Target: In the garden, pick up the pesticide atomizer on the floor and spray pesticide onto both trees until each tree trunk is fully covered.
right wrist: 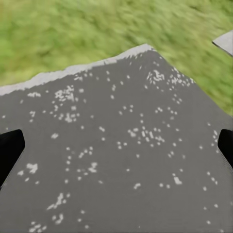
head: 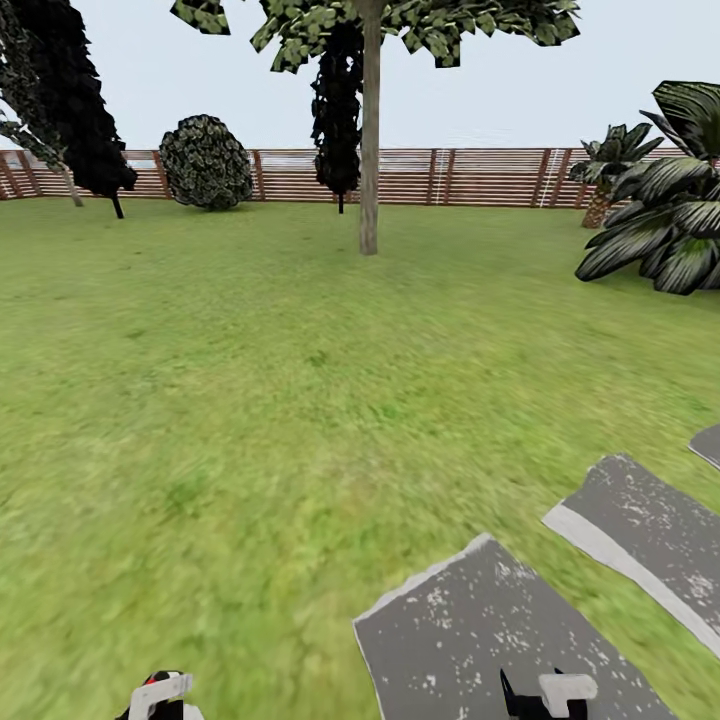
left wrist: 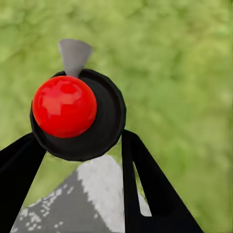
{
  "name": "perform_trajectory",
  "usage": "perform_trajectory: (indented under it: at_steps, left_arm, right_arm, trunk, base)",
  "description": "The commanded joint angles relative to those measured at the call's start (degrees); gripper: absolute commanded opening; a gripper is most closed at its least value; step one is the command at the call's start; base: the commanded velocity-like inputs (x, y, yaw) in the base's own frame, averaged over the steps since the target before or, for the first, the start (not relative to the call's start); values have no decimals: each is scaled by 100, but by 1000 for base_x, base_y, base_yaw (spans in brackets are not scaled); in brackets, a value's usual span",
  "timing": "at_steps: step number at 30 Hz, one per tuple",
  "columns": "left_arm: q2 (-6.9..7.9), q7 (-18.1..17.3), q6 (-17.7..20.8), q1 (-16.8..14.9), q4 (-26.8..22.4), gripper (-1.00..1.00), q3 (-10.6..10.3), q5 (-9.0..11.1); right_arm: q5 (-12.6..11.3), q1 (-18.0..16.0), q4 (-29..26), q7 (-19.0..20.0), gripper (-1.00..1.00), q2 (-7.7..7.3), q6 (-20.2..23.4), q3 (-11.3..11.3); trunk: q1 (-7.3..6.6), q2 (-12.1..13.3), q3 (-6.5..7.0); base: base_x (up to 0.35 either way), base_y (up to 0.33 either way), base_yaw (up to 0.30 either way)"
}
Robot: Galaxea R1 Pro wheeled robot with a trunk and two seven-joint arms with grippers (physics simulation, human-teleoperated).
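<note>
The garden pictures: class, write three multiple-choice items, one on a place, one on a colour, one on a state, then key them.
1. Where does the tree trunk stand?
A. on the lawn before the fence
B. on a paving slab
C. behind the fence

2. What colour is the pesticide atomizer's top?
A. blue
B. red
C. white

3. What is the left gripper doing?
A. hanging open over grass
B. holding the atomizer
C. gripping a branch

Key: 1 A, grass surrounds its base, the fence runs behind. 2 B, a red ball caps it. 3 B, dark fingers flank the bottle.

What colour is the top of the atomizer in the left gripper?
Glossy red, on the atomizer's dark body; clearest in the left wrist view, between the left gripper's fingers.
</note>
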Motion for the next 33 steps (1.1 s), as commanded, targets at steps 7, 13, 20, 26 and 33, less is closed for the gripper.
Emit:
perform_trajectory:
  at_steps: [7,13,20,26,33]
  left_arm:
    - [-2,-16,-18,-5,5,-100,19,7]
    - [-3,-11,-18,-7,5,-100,19,7]
    - [-3,-11,-18,-3,5,-100,18,7]
    - [-1,-11,-18,-5,5,-100,18,7]
    - [-2,-11,-18,-6,5,-100,19,7]
  right_arm:
    - [1,-3,4,-2,100,0,-17,0]
    - [1,-3,4,-2,100,0,-17,0]
    - [1,-3,4,-2,100,0,-17,0]
    - [1,-3,4,-2,100,0,-17,0]
    - [1,-2,4,-2,100,-1,-17,0]
  trunk:
    - [3,-2,-5]
    - [3,-2,-5]
    - [3,-2,-5]
    - [3,-2,-5]
    - [3,-2,-5]
  base:
    - [338,0,0]
    - [338,0,0]
    - [338,0,0]
    - [338,0,0]
    - [338,0,0]
